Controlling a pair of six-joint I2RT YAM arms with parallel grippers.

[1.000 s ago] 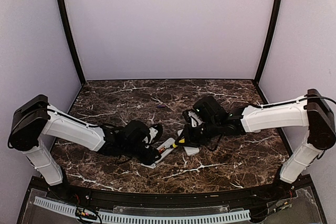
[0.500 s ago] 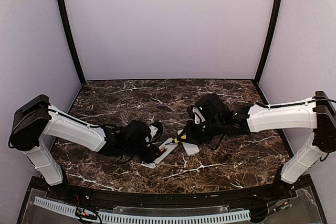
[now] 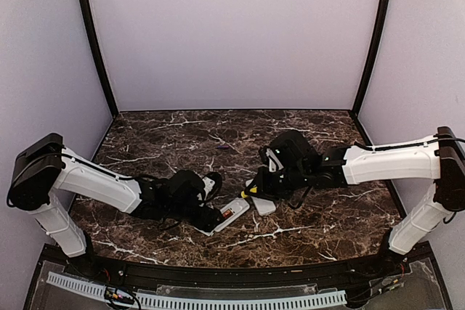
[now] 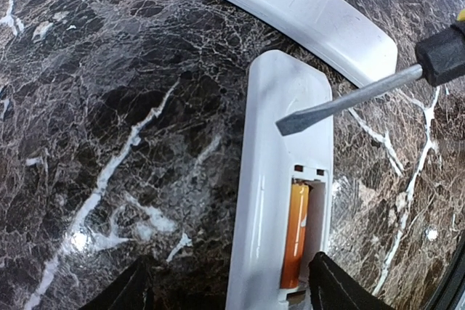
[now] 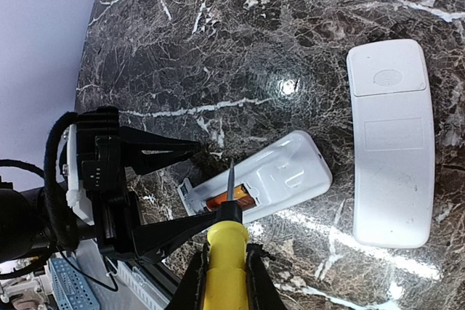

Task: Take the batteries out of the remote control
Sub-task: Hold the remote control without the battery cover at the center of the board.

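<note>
My right gripper (image 5: 227, 281) is clenching the yellow handle of the screwdriver (image 5: 227, 215), and I am keeping the flat blade low and slanted so that its tip is hanging over the remote (image 4: 269, 179). In the left wrist view the shaft is coming in from 2 o'clock, with the tip poised over the closed half of the casing, just short of the open compartment. I judge this angle is meant for prying a cell out by its end.

My left gripper (image 4: 229, 295) is gripping nothing. Its fingers (image 4: 123, 292) are spreading wide at 6 o'clock, flanking the compartment end of the remote. I am placing them there, I think, to fence the casing so it is not sliding away under the blade.

One battery (image 4: 294, 234) is lying in the uncovered bay at the remote's 6 o'clock end. It is showing as a slim orange cylinder, lengthwise, hugging the 9 o'clock wall. The slot beside it is looking bare.

A second white casing (image 4: 305, 12) is lying on the marble table (image 4: 109, 107) at 12 o'clock, close to the remote but apart from it.
</note>
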